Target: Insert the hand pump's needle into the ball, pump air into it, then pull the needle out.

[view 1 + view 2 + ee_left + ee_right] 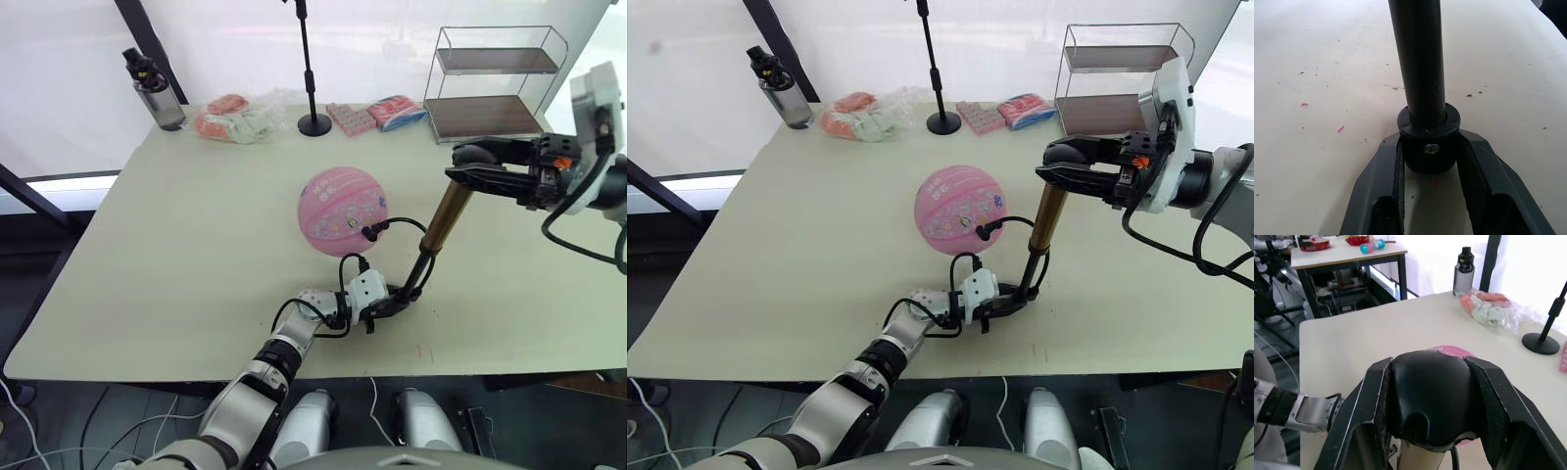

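Near the table's front edge, left gripper clamps the hand pump base, right gripper grips its handle; needle seated in ball, so push down next.

The ball sits near the middle of the tabletop. Just to its right and nearer the front edge, the hand pump stands tilted, its foot on the tabletop in the left gripper, its handle in the right gripper. Its hose loops over to the ball's right side. Along the back edge, from left to right: a bottle, a bag, a stand, packets, and a shelf rack at the back right corner.
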Motion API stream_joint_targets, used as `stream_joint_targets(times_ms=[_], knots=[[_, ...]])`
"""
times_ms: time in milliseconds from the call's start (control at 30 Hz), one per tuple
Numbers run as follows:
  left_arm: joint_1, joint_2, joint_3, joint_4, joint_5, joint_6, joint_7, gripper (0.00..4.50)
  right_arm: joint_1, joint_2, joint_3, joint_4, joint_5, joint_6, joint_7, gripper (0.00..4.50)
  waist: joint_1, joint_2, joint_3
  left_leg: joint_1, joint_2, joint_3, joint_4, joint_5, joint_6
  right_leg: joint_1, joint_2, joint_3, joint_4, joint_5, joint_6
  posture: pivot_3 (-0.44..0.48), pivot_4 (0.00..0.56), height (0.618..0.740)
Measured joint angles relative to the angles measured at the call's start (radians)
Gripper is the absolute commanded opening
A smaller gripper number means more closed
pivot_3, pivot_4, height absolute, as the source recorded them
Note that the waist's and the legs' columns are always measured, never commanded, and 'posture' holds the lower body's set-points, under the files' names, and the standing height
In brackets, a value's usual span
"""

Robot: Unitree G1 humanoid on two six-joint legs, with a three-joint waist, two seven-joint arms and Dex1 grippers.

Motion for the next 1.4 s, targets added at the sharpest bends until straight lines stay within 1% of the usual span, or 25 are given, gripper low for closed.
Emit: stream_joint_targets(times_ms=[233,367,400,433,500,667,933,1000,1067,1200,1300,1400], knots=[[0.000,0.000,0.000,-0.001,0.000,0.000,0.000,1.07,0.009,0.000,-0.001,-0.004,-0.006,-0.007,-0.004,1.69,0.001,0.000,0.000,0.000,0.000,0.000,0.000,0.000,0.000,-0.001,0.000,0.000,0.000,0.000,0.000,0.000,0.150,0.740],[0.001,0.001,-0.001,0.002,0.001,0.001,0.000,1.07,0.081,0.012,-0.009,-0.048,-0.036,-0.083,0.012,1.69,0.000,0.000,-0.001,0.001,0.000,0.000,0.000,0.000,0.000,0.001,0.000,0.000,0.000,0.000,0.000,0.000,0.150,0.740],[0.001,0.003,-0.001,0.002,0.001,0.001,0.002,1.07,0.096,0.024,-0.010,-0.051,-0.042,-0.098,0.011,1.69,-0.002,-0.001,-0.001,0.002,0.000,0.000,0.000,0.000,0.000,0.002,0.001,0.000,0.000,0.000,0.000,0.000,0.150,0.740],[0.000,0.004,-0.001,0.005,0.002,0.002,0.004,1.07,0.136,0.058,-0.007,-0.057,-0.067,-0.140,0.006,1.69,-0.004,-0.002,-0.002,0.003,0.000,0.000,0.000,0.000,0.000,0.002,0.001,0.000,0.000,0.000,0.000,0.000,0.150,0.740],[0.000,0.005,-0.001,0.006,0.002,0.002,0.006,1.07,0.163,0.075,0.006,-0.057,-0.088,-0.167,0.000,1.69,-0.006,-0.002,-0.003,0.003,0.001,0.001,0.000,0.000,0.000,0.002,0.001,0.001,0.000,0.000,0.000,0.000,0.150,0.740],[0.001,0.006,-0.002,0.007,0.003,0.002,0.006,1.07,0.302,0.138,0.084,-0.070,-0.205,-0.298,-0.005,1.69,-0.006,-0.003,-0.005,0.004,0.001,0.000,0.000,0.000,0.000,0.003,0.002,0.001,0.000,0.000,0.000,0.000,0.150,0.740],[0.001,0.008,-0.003,0.007,0.004,0.002,0.007,1.07,0.389,0.184,0.185,-0.058,-0.339,-0.419,-0.005,1.69,-0.007,-0.002,-0.006,0.004,0.001,0.000,0.000,0.000,0.000,0.003,0.002,0.001,0.001,0.000,0.001,0.000,0.150,0.740],[0.002,0.008,-0.003,0.007,0.004,0.002,0.007,1.07,0.396,0.186,0.190,-0.055,-0.348,-0.425,-0.005,1.69,-0.007,-0.002,-0.006,0.004,0.001,0.000,0.000,0.000,0.000,0.003,0.002,0.001,0.001,0.000,0.000,0.000,0.150,0.740],[0.005,0.008,-0.003,0.001,0.004,0.004,0.007,1.07,0.441,0.225,0.237,-0.037,-0.410,-0.466,-0.019,1.69,-0.007,-0.002,-0.007,0.004,0.001,0.000,0.000,0.000,0.000,0.003,0.002,0.001,0.000,0.000,0.000,0.000,0.150,0.740],[0.006,0.009,-0.002,0.000,0.005,0.011,0.007,1.07,0.463,0.270,0.248,-0.031,-0.441,-0.497,-0.033,1.69,-0.007,-0.001,-0.008,0.005,0.001,0.000,-0.001,0.000,0.000,0.003,0.002,0.001,0.000,-0.001,0.001,0.000,0.150,0.740],[0.007,0.009,-0.002,-0.001,0.005,0.014,0.008,1.07,0.464,0.278,0.248,-0.033,-0.450,-0.501,-0.035,1.69,-0.008,-0.001,-0.009,0.005,0.001,0.000,-0.001,0.000,0.000,0.003,0.003,0.001,0.001,-0.001,0.002,0.000,0.150,0.740],[0.010,0.011,-0.001,-0.007,0.004,0.015,0.008,1.07,0.444,0.285,0.232,-0.041,-0.439,-0.457,-0.045,1.69,-0.009,-0.001,-0.009,0.005,0.001,0.000,-0.001,0.000,0.000,0.003,0.003,0.002,0.001,-0.001,0.001,0.000,0.150,0.740]])
